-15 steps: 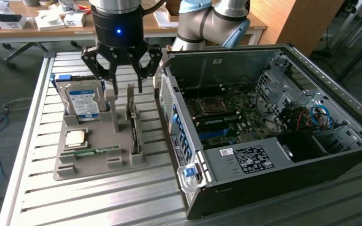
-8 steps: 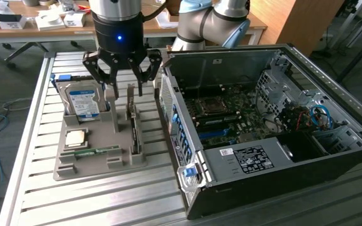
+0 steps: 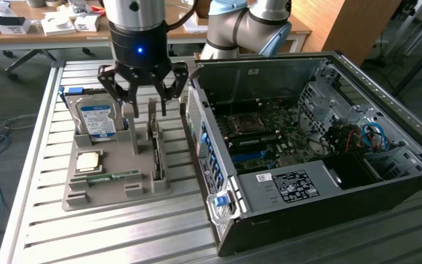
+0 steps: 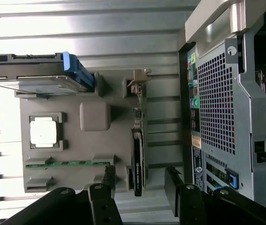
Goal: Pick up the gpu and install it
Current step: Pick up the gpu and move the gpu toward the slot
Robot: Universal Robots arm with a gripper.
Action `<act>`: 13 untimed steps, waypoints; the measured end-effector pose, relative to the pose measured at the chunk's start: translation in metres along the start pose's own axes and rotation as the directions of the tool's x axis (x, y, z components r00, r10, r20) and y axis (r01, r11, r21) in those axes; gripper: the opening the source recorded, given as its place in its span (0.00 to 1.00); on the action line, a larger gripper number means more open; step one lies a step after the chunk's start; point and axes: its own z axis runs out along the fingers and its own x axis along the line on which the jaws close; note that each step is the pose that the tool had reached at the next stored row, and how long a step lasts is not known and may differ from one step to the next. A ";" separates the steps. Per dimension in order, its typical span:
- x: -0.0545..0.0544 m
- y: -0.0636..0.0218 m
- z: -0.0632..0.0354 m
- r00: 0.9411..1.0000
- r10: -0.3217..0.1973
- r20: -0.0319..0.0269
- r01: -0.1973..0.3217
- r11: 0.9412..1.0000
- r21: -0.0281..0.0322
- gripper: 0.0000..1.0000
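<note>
The gpu is a thin dark card with a pale metal end bracket, standing on edge in a slot of the grey holder on the slatted table. My gripper hangs above the card, open, with nothing in it. In the wrist view the gpu appears edge-on and runs between the two black fingertips of the gripper, which stand apart on either side of it. The open computer case lies to the exterior view's right, its motherboard exposed.
The holder also carries a blue-labelled hard drive, a square processor chip and a green memory stick. The case's perforated rear panel stands close beside the holder. A desk with boxes sits behind.
</note>
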 end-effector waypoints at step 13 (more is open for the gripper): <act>0.000 -0.0009 0.0187 1.000 0.000 0.000 0.000 1.000 0.000 0.55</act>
